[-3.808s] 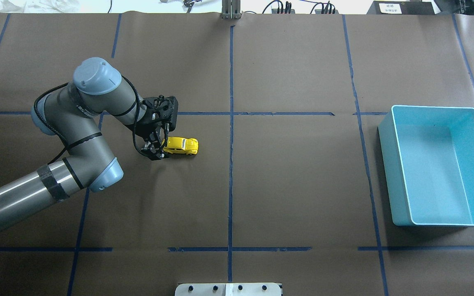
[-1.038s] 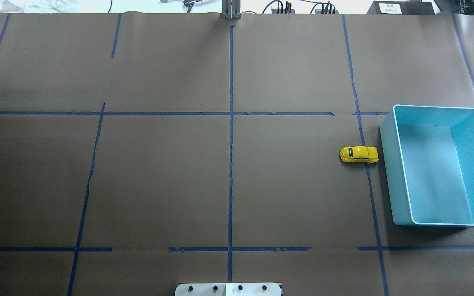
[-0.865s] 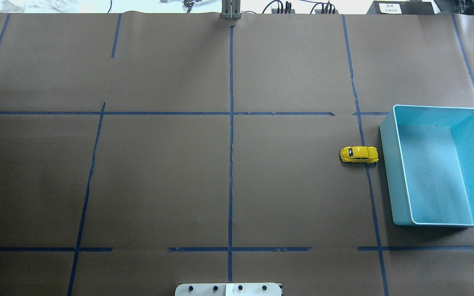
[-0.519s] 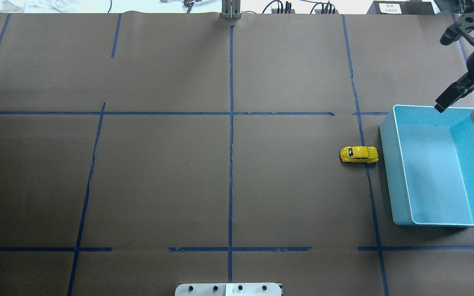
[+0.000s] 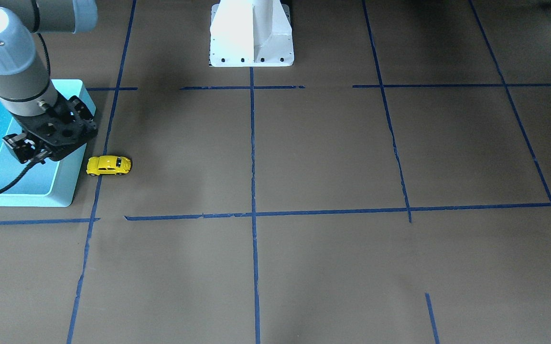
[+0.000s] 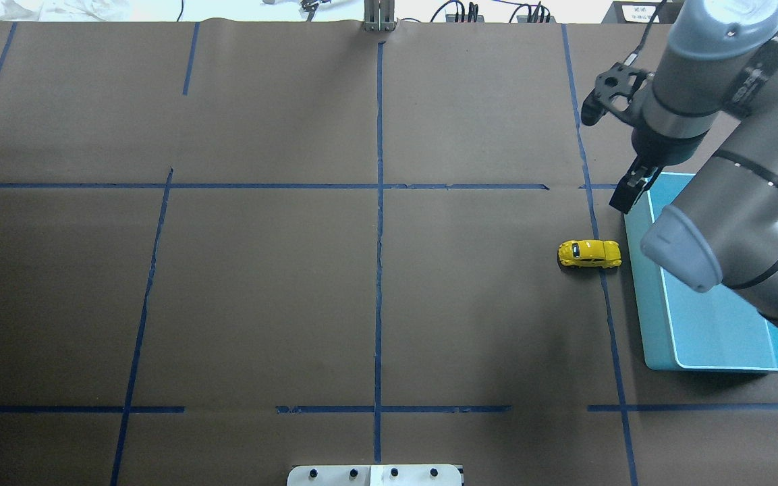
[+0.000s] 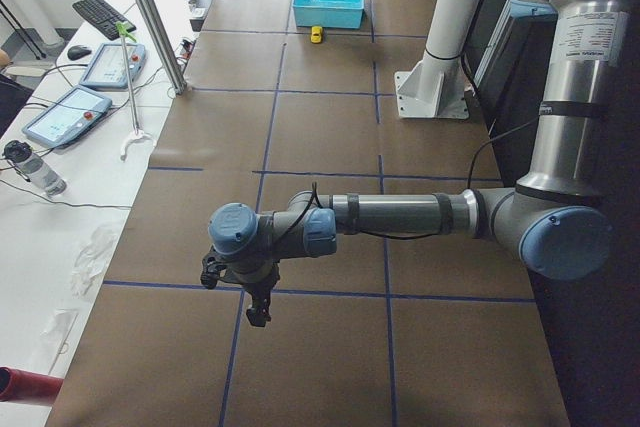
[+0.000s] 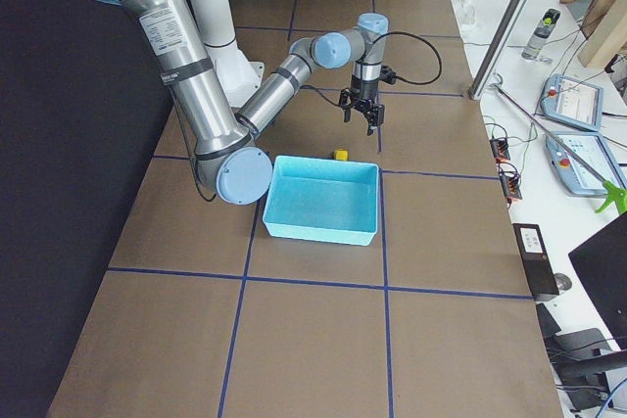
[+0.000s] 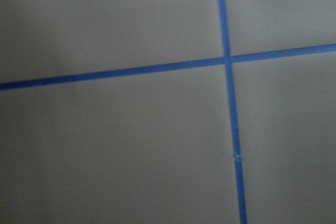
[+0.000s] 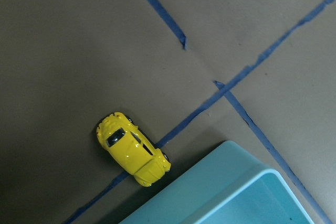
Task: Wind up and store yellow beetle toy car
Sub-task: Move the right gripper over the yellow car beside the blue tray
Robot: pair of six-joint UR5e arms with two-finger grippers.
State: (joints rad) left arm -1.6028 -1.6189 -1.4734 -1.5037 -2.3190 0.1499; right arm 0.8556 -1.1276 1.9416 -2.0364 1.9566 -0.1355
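Observation:
The yellow beetle toy car stands on its wheels on the brown table, close against the left wall of the light-blue bin. It also shows in the front view and in the right wrist view, beside the bin's corner. My right gripper is open and empty. It hangs above the table near the bin's far left corner, beyond the car. My left gripper hovers over the table's far left end; it is open. The left wrist view holds only paper and tape.
Blue tape lines cross the brown paper. The white robot base stands at the robot's side of the table. My right arm reaches over the bin. A side bench with tablets and a pole runs along the far edge.
The car has gone from by the left gripper, left of centre, to beside the bin. The left arm has left the overhead view. The right arm has swung in over the bin's far corner.

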